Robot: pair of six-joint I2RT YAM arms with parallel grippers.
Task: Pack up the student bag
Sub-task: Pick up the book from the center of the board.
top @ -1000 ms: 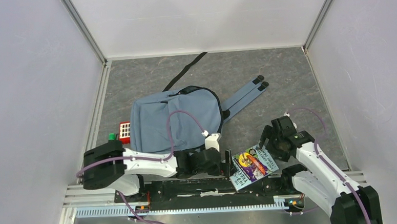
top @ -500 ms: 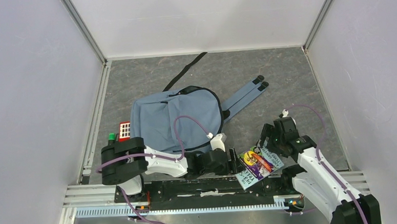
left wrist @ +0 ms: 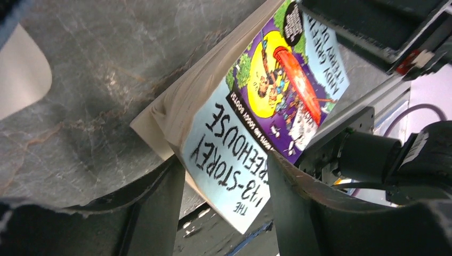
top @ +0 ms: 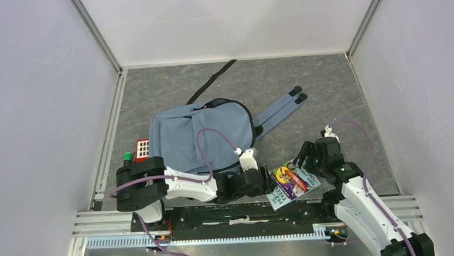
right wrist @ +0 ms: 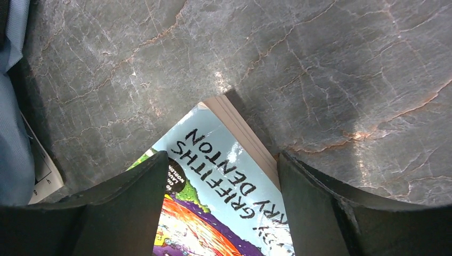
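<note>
Fingers [left wrist: 154, 208] of left gripper [left wrist: 224, 181] and right gripper [right wrist: 221, 176], part-open, straddle the book [top: 292, 183], hold unclear; an uneven squeeze could twist it loose.

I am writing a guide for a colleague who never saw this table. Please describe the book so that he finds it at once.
Find the grey-blue backpack, the largest thing on the dark marbled table. Right of it, toward the near edge, is a paperback book. Unlike the small red keypad device on the backpack's other side, it has a pale blue cover with a purple-yellow cartoon.
</note>
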